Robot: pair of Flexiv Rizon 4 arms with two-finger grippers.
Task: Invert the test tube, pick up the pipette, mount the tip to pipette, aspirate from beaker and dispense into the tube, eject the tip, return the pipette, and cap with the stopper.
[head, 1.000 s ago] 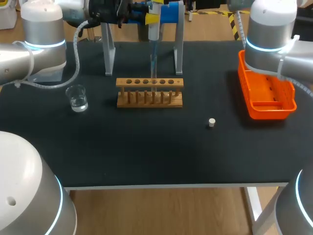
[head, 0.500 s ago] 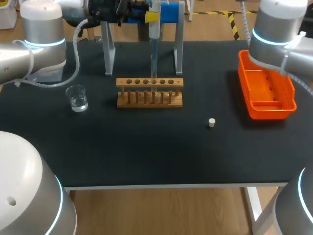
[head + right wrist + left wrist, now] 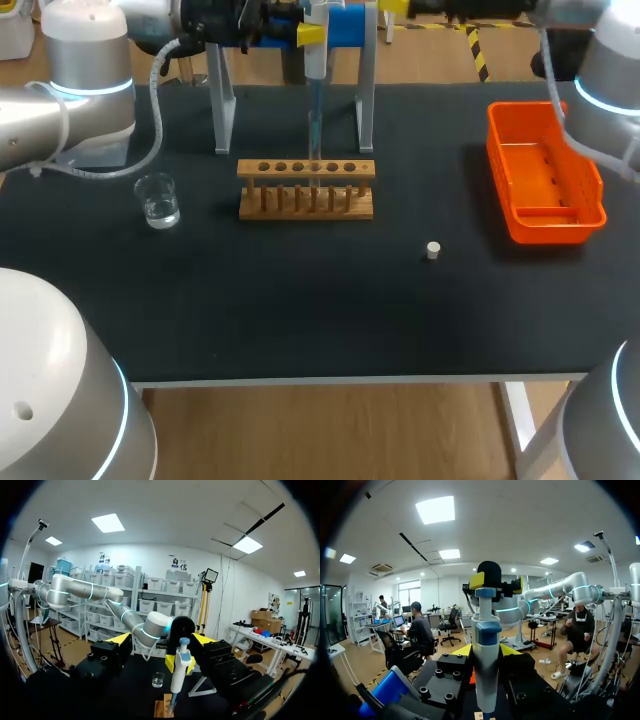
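Pipette point(image 3: 314, 45) stood upright over the rack point(image 3: 306, 188), long axis vertical, plunger end up. Its tip point(image 3: 313, 135) reached down to one of the rack's middle holes; I couldn't make out the tube itself. My left gripper point(image 3: 486, 652) was clamped on the pipette body from both sides, near the table's far edge. Right gripper point(image 3: 162, 640) was spread wide, holding nothing, level with the pipette's head and facing it. The pipette lay straight ahead of it, apart. I judged dispensing to be the step in hand. The right arm was the free one, so the plunger looked like its job. Beaker point(image 3: 158, 200) sat left of the rack, stopper point(image 3: 433, 250) right of it toward the near edge, tray point(image 3: 590, 190) far right.
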